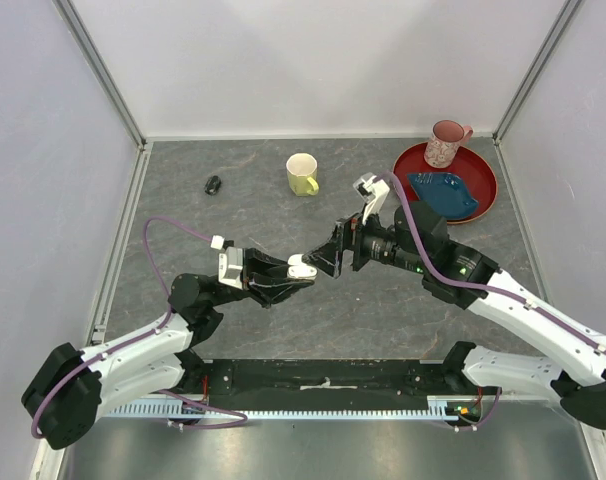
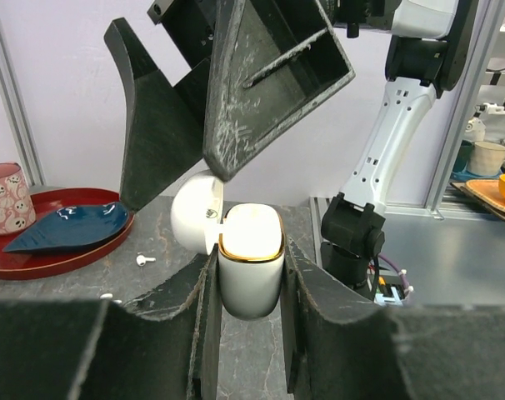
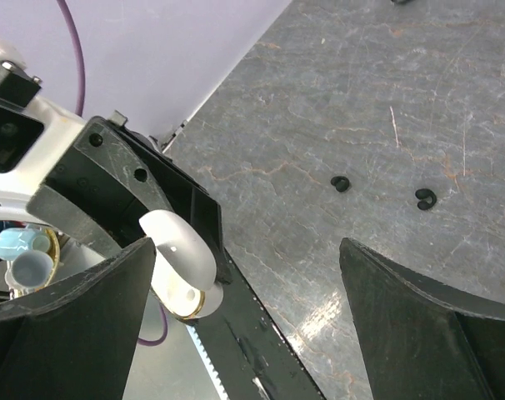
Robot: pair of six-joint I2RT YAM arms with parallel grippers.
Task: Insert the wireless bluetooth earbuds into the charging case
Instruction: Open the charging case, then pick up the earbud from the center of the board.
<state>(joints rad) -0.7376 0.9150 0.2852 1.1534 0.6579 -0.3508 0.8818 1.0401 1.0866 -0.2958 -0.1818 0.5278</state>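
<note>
The left gripper clamps the open case, the right gripper gapes empty by its lid, and earbuds lie on the desk at its 9 o'clock; a nudge could snap the lid shut.

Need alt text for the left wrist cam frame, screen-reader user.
The left pincer clamps a white, gold-rimmed charging case upright, its lid flipped open to the left. The right pincer, open, reaches down from above to the lid. Behind: two white earbuds and a red tray holding a blue dish and a pink mug.
</note>
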